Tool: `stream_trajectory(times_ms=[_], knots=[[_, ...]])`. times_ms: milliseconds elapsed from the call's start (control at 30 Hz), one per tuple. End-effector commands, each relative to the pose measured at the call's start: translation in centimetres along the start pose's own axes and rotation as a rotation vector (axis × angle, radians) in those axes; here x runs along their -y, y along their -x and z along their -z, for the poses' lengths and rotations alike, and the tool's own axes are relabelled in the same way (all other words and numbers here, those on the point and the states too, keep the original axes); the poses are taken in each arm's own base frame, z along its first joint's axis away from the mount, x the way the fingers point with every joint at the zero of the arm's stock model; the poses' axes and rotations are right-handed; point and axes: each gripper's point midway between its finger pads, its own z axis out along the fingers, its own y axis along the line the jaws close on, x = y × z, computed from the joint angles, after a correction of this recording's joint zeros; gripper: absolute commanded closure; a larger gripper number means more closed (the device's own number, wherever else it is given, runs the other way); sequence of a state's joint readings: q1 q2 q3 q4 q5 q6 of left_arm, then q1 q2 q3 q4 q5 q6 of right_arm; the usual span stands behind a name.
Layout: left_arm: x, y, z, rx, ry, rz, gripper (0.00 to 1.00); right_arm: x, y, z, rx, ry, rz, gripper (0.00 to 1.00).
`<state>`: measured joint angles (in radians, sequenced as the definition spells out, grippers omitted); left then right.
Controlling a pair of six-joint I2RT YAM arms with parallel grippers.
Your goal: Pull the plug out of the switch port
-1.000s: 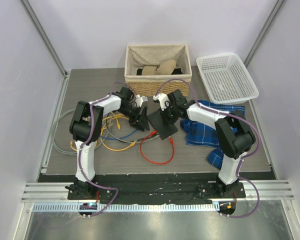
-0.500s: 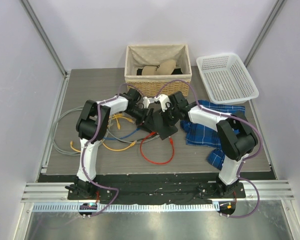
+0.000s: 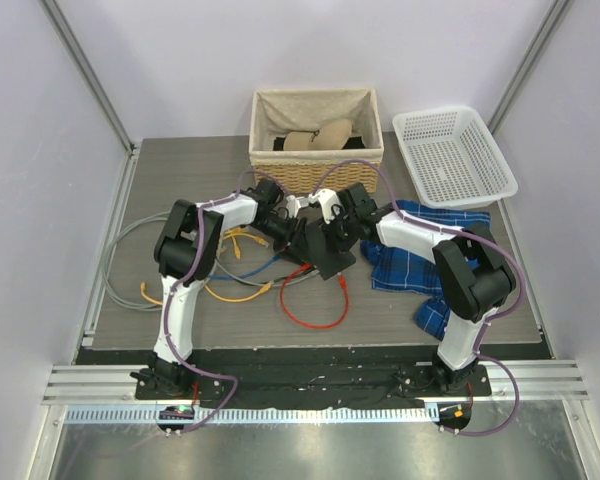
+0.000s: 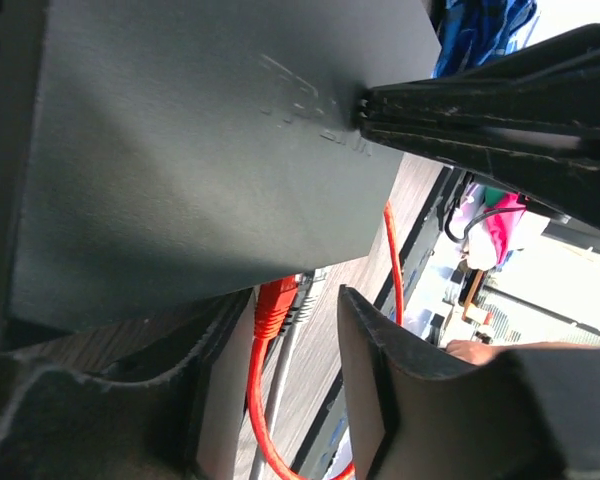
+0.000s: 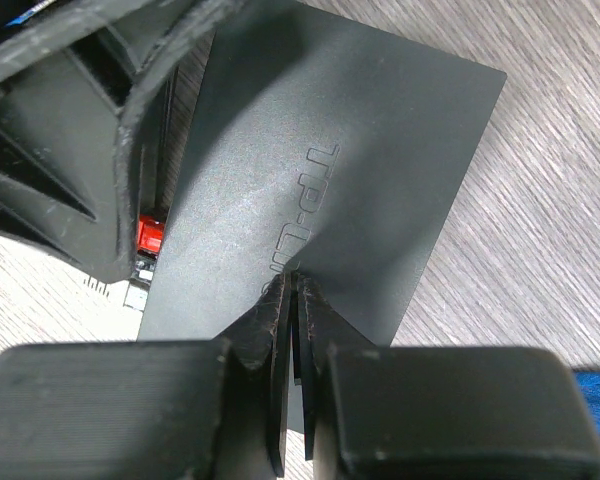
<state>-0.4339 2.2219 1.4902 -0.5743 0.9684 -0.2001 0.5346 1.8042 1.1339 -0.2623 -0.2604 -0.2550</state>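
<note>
1. Top external view: a second ago the left gripper [image 3: 286, 231] hung back over the loose cables at 9 o'clock of the switch [image 3: 327, 256]. It has since swung in against the switch's 9 o'clock edge, and over the last half second it has barely moved.
2. The switch lies mid-table, tilted, with a wicker basket [image 3: 316, 173] at its 12 o'clock and a blue cloth [image 3: 400, 262] at its 3 o'clock.
3. The right gripper [image 5: 291, 287] has not shifted. Its fingers are pressed together with nothing between them, tips down on the switch's top, pinning it.
4. Left wrist view: the left fingers stand apart with a narrow gap, and the red plug [image 4: 274, 306] sits in that gap, still seated in its port. I see no squeeze on it yet.
5. To my eye the approach is done; what remains is closing on the plug and pulling away from the switch, toward 9 o'clock.
6. Writing: the raised letters "TP-L" read on the lid in the right wrist view; the fingertips hide the rest.
</note>
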Motion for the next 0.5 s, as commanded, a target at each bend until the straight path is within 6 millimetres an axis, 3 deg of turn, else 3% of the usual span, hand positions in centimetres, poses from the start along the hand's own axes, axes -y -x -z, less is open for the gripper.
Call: stream_trajectory(times_ms=[0,233,467], knots=[[-4.5,-0.3,-1.6,-0.009,0.160,0.005,0.57,-0.8,-7.5,-0.2,-0.253,0.011,-0.064,0.90],[-5.0,-0.4,-1.8,-0.015,0.192,0.017,0.66,-0.8,-7.9,0.0,-0.255,0.010,-0.057,0.90],[-6.9,-0.7,-2.0,-0.039,0.373,0.012,0.85,-0.8,-7.7,-0.1,-0.252,0.010,-0.058,0.90]])
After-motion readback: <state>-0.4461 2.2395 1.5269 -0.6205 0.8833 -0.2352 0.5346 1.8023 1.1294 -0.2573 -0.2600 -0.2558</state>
